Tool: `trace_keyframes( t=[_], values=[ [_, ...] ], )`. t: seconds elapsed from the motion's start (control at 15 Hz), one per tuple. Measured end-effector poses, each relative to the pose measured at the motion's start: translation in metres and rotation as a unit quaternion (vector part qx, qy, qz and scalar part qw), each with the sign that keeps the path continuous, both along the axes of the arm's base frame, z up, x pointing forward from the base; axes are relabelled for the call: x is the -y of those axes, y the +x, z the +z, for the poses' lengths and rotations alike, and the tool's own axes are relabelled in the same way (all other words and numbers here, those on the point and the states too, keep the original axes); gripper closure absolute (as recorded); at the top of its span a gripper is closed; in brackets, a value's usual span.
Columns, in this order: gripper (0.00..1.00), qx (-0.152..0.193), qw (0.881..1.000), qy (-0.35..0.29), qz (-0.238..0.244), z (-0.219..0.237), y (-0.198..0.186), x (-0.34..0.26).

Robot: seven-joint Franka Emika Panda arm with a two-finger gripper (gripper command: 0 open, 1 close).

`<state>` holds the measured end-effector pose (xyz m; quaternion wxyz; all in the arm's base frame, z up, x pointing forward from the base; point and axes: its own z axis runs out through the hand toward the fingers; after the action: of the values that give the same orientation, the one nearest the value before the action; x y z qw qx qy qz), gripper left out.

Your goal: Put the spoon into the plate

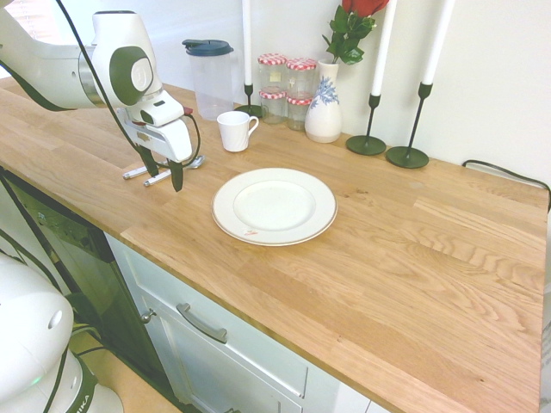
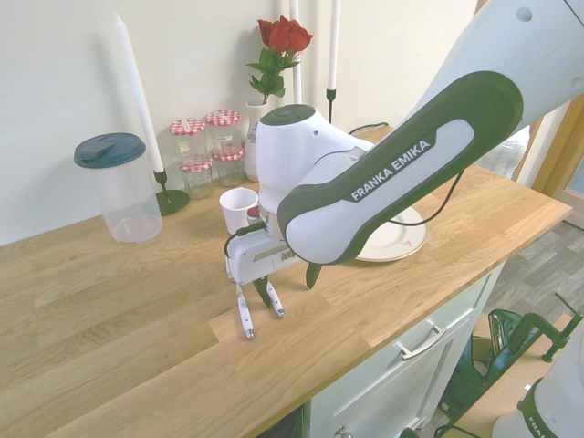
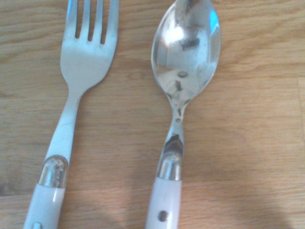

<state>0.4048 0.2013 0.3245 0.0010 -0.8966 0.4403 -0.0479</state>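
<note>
While the jaws (image 1: 164, 172) stand open, spoon (image 3: 186, 71) lies beside fork (image 3: 83, 62).

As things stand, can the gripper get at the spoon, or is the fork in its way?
Probably yes. The gripper hangs open, pointing down over the spoon. The fork lies alongside it, apart, with bare wood between them, and nothing covers the spoon.

A fork (image 3: 76, 71) lies on the wooden bench (image 1: 413, 258) under the tool; a white cup (image 1: 235, 131) and a lidded jug (image 1: 210, 79) stand beyond.
</note>
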Motion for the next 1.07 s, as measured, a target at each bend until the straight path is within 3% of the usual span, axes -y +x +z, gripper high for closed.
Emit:
trace_keyframes(
  t=[1.07],
  values=[
    [1.00, 0.024, 1.000, 0.016, 0.004, -0.002, 0.001, -0.017]
  ],
)
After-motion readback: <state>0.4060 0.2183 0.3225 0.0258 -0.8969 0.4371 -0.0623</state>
